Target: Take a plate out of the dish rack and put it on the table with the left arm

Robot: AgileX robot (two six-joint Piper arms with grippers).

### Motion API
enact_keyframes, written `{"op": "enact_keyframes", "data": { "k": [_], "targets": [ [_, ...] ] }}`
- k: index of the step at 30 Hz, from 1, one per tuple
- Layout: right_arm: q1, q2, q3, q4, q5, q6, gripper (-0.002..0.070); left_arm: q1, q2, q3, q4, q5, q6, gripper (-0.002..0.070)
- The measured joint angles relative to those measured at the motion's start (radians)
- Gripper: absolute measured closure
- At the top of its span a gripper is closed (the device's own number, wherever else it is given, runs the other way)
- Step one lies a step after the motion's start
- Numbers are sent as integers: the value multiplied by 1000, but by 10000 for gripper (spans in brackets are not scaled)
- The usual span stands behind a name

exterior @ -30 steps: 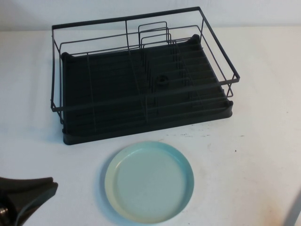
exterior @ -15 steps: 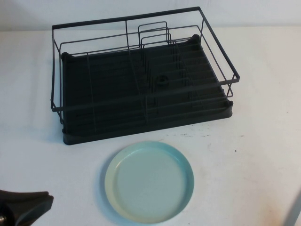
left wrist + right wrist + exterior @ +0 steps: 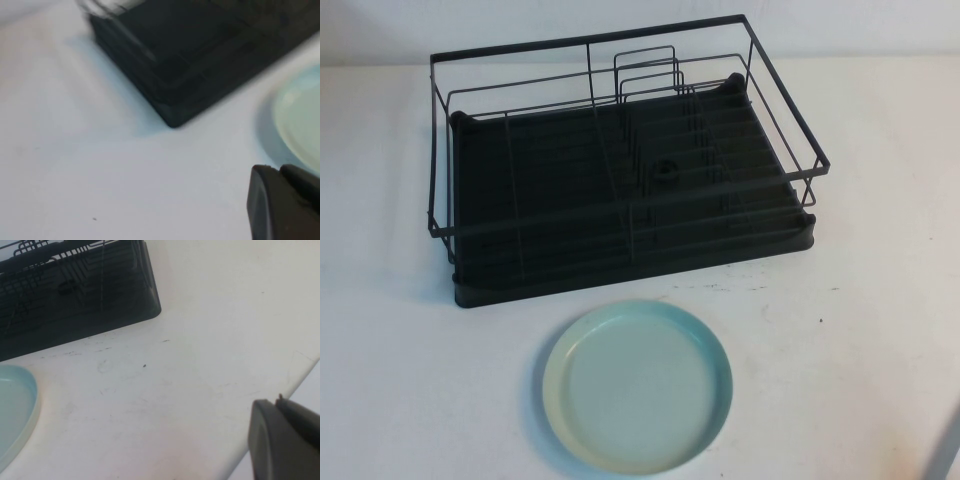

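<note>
white table (image 3: pixel 880 200), dish rack (image 3: pixel 620 170) behind, plate (image 3: pixel 638 386) in front

The left gripper (image 3: pixel 282 200) has slid out of the high view's near-left corner, farther from the plate (image 3: pixel 638 386); only its own wrist view shows it.

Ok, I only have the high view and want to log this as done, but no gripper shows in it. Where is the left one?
Observer: In the left wrist view, the left gripper is over bare table.
Operator: Is it off the plate?
Observer: Yes. The plate lies flat and apart from it, with a strip of white table between them.
Operator: And the right one?
Observer: In the right wrist view, the right gripper sits by the table's edge, well away from the plate and the dish rack.
</note>
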Motion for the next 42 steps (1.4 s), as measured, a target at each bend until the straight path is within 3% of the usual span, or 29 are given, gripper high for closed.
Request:
{"op": "enact_keyframes", "data": {
  "k": [6, 11, 19, 22, 25, 33, 42],
  "targets": [
    [0, 0, 0, 0, 0, 0, 696, 0, -224, 190, 94, -258, -362, 675],
    [0, 0, 0, 0, 0, 0, 696, -10, -260, 306, 110, -351, -462, 675],
    [0, 0, 0, 2, 0, 0, 696, -177, -260, 438, 235, -455, -655, 676],
    [0, 0, 0, 2, 0, 0, 696, -258, -260, 506, 300, -560, -679, 676],
    [0, 0, 0, 2, 0, 0, 696, -289, -260, 543, 332, -625, -675, 676],
    [0, 0, 0, 4, 0, 0, 696, -266, -260, 545, 352, -512, -660, 676],
    [0, 0, 0, 4, 0, 0, 696, -219, -260, 545, 353, -508, -658, 676]
  ]
}}
